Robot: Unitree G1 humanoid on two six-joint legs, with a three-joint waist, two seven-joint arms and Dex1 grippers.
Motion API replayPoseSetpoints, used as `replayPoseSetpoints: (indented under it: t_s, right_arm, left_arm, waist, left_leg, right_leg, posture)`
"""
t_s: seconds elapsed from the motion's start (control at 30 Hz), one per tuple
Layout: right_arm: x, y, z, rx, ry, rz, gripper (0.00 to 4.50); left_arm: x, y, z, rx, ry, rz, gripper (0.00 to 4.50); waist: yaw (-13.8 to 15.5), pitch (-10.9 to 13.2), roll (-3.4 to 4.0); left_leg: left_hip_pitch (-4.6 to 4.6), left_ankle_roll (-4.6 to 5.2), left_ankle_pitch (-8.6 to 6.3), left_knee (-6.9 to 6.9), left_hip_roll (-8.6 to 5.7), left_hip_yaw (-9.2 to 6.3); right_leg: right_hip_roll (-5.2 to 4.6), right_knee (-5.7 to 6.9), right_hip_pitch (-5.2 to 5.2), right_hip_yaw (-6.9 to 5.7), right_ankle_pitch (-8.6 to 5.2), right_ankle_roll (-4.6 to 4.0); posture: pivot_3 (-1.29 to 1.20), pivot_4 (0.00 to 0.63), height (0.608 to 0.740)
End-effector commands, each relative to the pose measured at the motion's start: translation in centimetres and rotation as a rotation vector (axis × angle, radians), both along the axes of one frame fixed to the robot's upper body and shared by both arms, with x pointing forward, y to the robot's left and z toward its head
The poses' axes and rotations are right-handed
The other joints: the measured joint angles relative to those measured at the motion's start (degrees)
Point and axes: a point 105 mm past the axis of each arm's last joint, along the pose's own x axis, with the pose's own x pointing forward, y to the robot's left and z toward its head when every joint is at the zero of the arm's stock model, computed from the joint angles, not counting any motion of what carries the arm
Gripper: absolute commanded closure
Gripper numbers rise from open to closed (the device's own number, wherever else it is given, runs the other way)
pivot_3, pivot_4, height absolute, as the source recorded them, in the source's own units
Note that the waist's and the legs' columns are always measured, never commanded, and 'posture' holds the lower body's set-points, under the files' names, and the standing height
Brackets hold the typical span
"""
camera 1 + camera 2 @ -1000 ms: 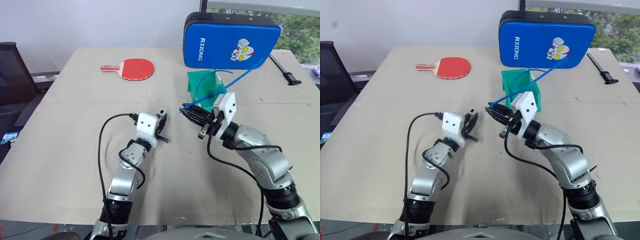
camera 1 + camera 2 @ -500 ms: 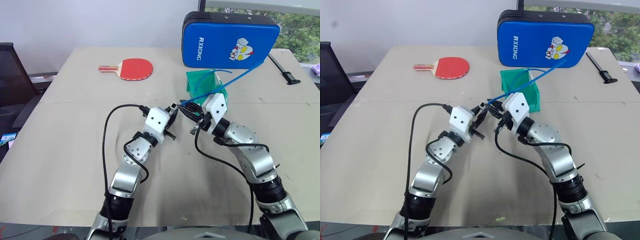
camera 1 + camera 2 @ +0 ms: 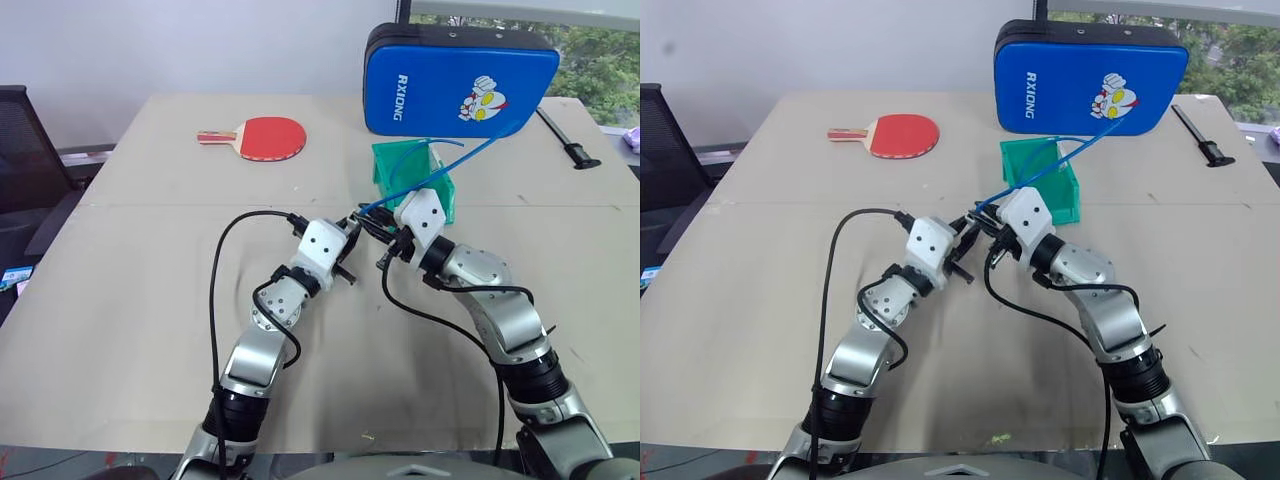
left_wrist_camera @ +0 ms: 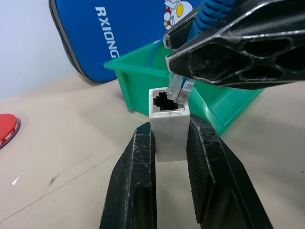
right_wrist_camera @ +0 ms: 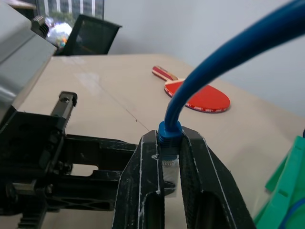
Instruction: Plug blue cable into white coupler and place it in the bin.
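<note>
Two grippers are seen meeting above the table (image 3: 120, 300), just in front of the bin (image 3: 440, 200), which serves as the landmark. One white coupler (image 4: 169, 125) is pinched upright between the two black fingers (image 4: 136, 181) of the left gripper (image 3: 350, 243), with its dark socket facing upward. The clear plug of one blue cable (image 3: 440, 178) is clamped between the pressed-together fingers (image 5: 147, 181) of the right gripper (image 3: 372, 228); the plug tip is held at the rim of the socket, touching or just beside its opening, tilted and not seated. From that grip the cable is seen rising and passing over the bin toward its far right side. A second thin blue cable is seen arched inside the bin. One blue padded case (image 3: 460, 80) stands just behind the bin. One red paddle (image 3: 262, 137) lies well apart, to the far left of the bin, and one black tool (image 3: 570, 140) lies to its far right.
</note>
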Motion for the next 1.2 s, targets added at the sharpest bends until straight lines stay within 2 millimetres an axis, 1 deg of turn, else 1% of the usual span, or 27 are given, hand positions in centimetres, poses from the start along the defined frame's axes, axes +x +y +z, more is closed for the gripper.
replayPoseSetpoints:
  t_s: [0.03, 0.13, 0.3, 0.5, 0.6, 0.8, 0.87, 1.07, 1.2]
  right_arm:
    - [-0.2, 0.3, -0.6, -0.062, 0.014, 0.007, 4.5]
    - [-0.5, 0.9, -0.6, -0.096, 0.015, 0.034, 4.5]
    - [-0.2, 1.4, -1.0, -0.151, 0.048, 0.016, 4.5]
    - [0.8, 1.1, -1.7, -0.185, 0.116, -0.076, 4.5]
    - [0.5, 1.3, -1.1, -0.155, 0.101, -0.067, 4.5]
    - [-0.3, 1.4, 1.6, 0.009, 0.001, -0.017, 4.5]
    - [-0.4, 1.1, 1.8, 0.032, -0.007, -0.018, 4.5]
    - [-0.5, 0.5, 1.3, 0.047, -0.004, -0.023, 4.5]
    - [-0.4, 0.2, 1.7, 0.083, -0.024, -0.04, 4.5]
  left_arm:
    - [-0.6, -0.7, 1.9, 0.003, -0.086, -0.033, 4.21]
    - [-0.6, -1.0, 2.2, 0.018, -0.099, -0.041, 4.21]
    - [-0.7, -1.4, 2.4, 0.034, -0.111, -0.056, 4.21]
    - [-0.9, -1.7, 2.6, 0.041, -0.122, -0.06, 4.21]
    - [-0.8, -1.3, 2.4, 0.02, -0.101, -0.04, 4.21]
    - [-0.6, -0.8, 2.1, -0.01, -0.074, -0.018, 4.21]
    - [-0.5, -0.7, 2.1, -0.013, -0.071, -0.016, 4.21]
    - [-0.4, -0.6, 2.0, -0.018, -0.061, -0.016, 4.21]
    - [-0.4, -0.7, 1.9, -0.021, -0.052, -0.02, 4.21]
  waist:
    - [0.0, 0.0, 0.0]
    - [0.0, 0.0, 0.0]
    - [0.0, 0.0, 0.0]
    - [0.0, 0.0, 0.0]
    - [0.0, 0.0, 0.0]
    - [0.0, 0.0, 0.0]
    - [0.0, 0.0, 0.0]
    - [0.0, 0.0, 0.0]
    - [0.0, 0.0, 0.0]
  left_leg:
    - [0.0, 0.0, 0.0, 0.0, 0.0, -0.01]
    - [-0.01, 0.0, 0.0, 0.0, 0.0, -0.02]
    - [-0.01, 0.0, 0.0, 0.0, 0.0, -0.02]
    - [-0.02, 0.0, 0.0, 0.0, 0.0, -0.03]
    - [-0.02, 0.0, 0.0, 0.0, 0.0, -0.03]
    - [-0.04, 0.0, 0.0, 0.0, 0.0, -0.04]
    - [-0.03, 0.0, 0.0, 0.0, 0.0, -0.03]
    - [-0.03, 0.0, 0.0, 0.0, 0.0, -0.03]
    - [-0.03, 0.0, 0.0, 0.0, 0.0, -0.03]
  right_leg:
    - [0.0, 0.0, 0.0, -0.01, 0.0, 0.0]
    - [0.0, 0.0, 0.0, -0.02, 0.0, 0.0]
    - [-0.01, 0.0, 0.0, -0.03, 0.0, 0.0]
    - [-0.05, 0.01, 0.0, -0.03, 0.0, -0.01]
    - [-0.07, 0.0, -0.01, -0.03, 0.0, 0.0]
    - [-0.06, 0.0, -0.02, -0.04, 0.0, 0.0]
    - [-0.04, 0.0, -0.02, -0.04, 0.0, 0.0]
    - [0.0, 0.0, -0.01, -0.06, 0.0, 0.0]
    - [0.0, 0.01, -0.01, -0.06, 0.0, 0.0]
  posture:
    - [0.0, 0.15, 0.74]
    - [0.0, 0.15, 0.74]
    - [0.0, 0.15, 0.74]
    - [0.0, 0.15, 0.74]
    - [0.0, 0.15, 0.74]
    - [0.0, 0.15, 0.74]
    - [0.0, 0.15, 0.74]
    - [0.0, 0.15, 0.74]
    - [0.0, 0.15, 0.74]
